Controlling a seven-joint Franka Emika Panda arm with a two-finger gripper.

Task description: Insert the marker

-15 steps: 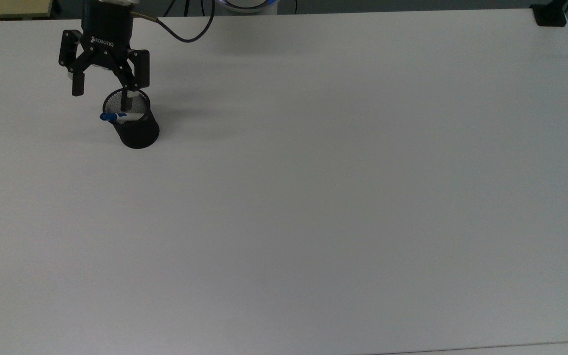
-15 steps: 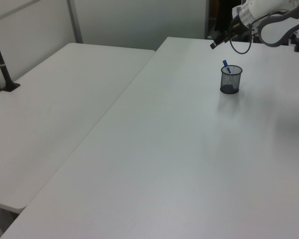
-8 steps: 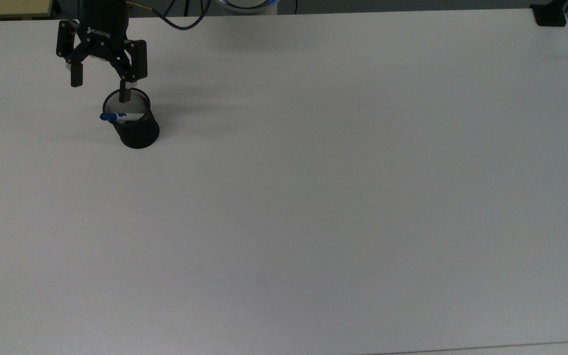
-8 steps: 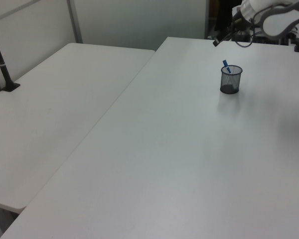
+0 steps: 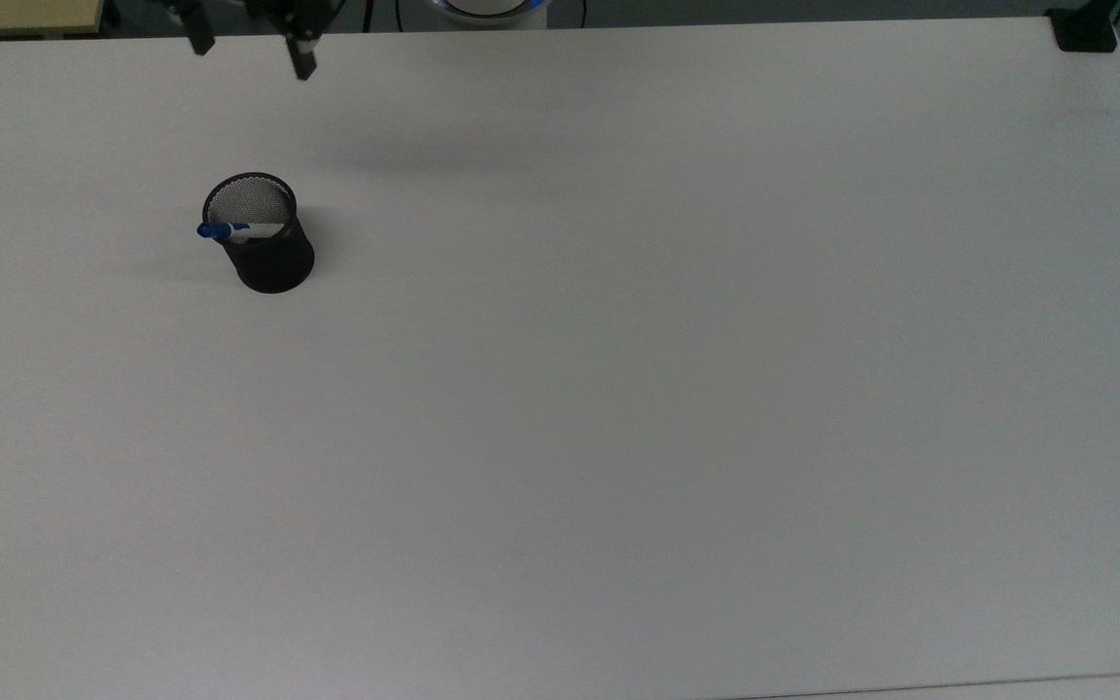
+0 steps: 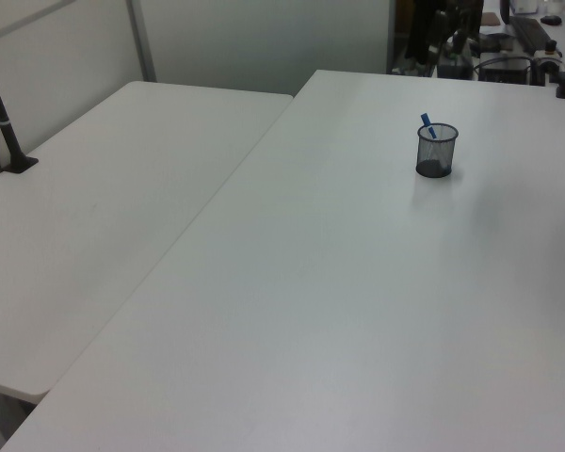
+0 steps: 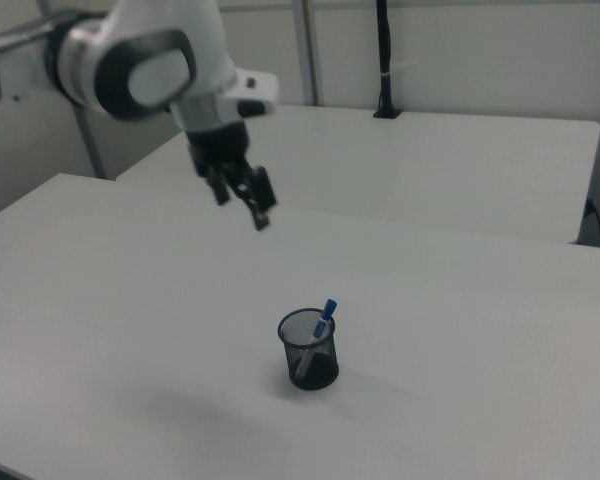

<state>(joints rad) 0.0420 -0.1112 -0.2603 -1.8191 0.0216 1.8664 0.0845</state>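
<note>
Overhead top view; opposed oblique side views sharing the table [image 5: 618, 389].

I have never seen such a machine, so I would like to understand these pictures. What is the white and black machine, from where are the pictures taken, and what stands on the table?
The machine is a robot arm. Its grasping tool has two black fingers, which stand apart and hold nothing. Three cameras look at one white table: the top view looks down from above, and the left view and right view look across it from two sides. On the table stands a black mesh cup. In it leans a marker with a white barrel and a blue end that sticks out above the rim. In the right view the tool hangs in the air, away from the cup.
</note>
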